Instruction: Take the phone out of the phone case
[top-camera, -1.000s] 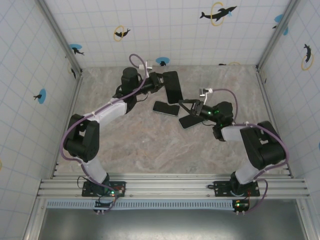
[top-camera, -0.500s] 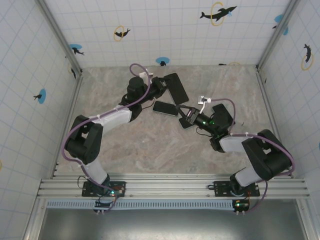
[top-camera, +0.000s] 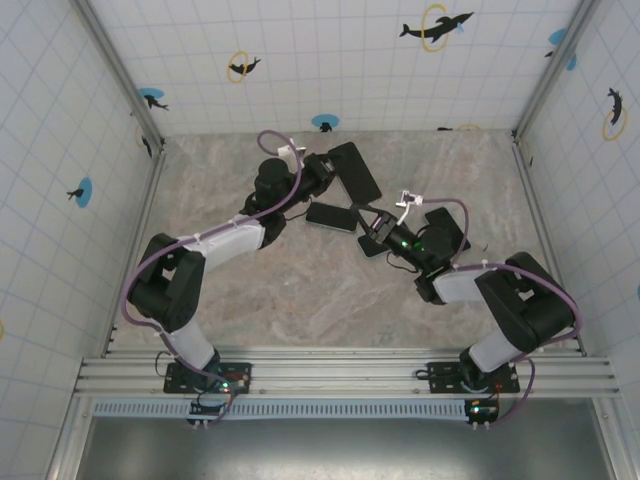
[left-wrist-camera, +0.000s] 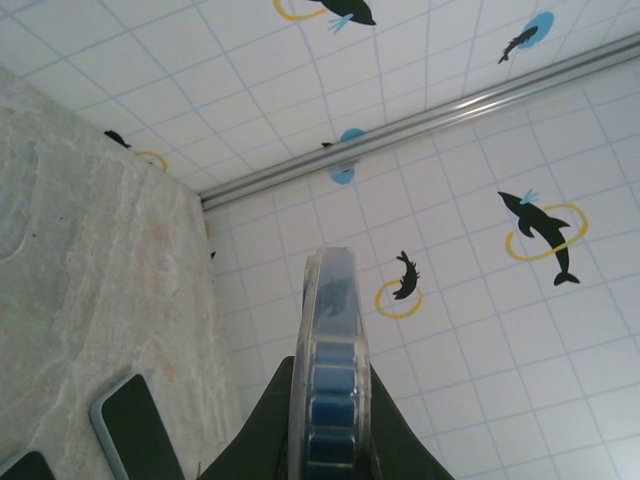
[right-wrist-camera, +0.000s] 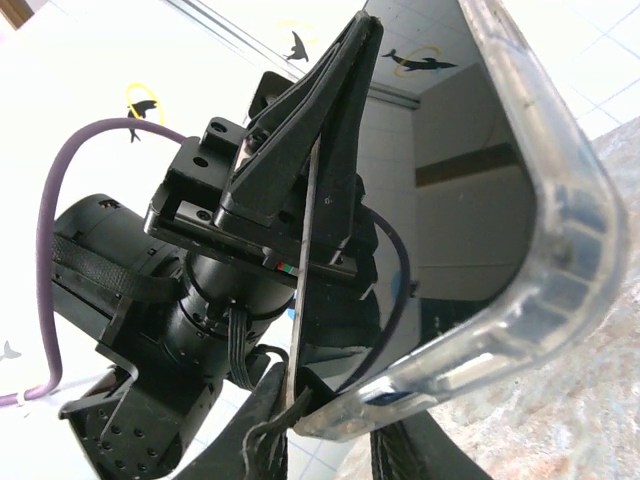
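The phone, dark-screened and blue-bodied, sits in a clear phone case (top-camera: 358, 172) held above the table at the back centre. My left gripper (top-camera: 330, 178) is shut on it. In the left wrist view the phone case (left-wrist-camera: 332, 330) stands edge-on, pinched in my left gripper (left-wrist-camera: 330, 368). My right gripper (top-camera: 372, 220) is at its near lower end. In the right wrist view the rounded corner of the phone case (right-wrist-camera: 560, 240) lies between the jaws of my right gripper (right-wrist-camera: 340, 410), which are closing on it. A left gripper finger shows in front of the glossy screen.
A second dark phone (top-camera: 332, 216) lies flat on the marble table just below the held one, and a third (top-camera: 372, 246) lies partly under my right gripper. One flat phone (left-wrist-camera: 135, 440) has a teal rim. Tiled walls enclose the table on three sides.
My right gripper has stayed near the lower end of the held phone, and its jaws have narrowed onto the case corner. The left gripper has tilted the phone slightly.
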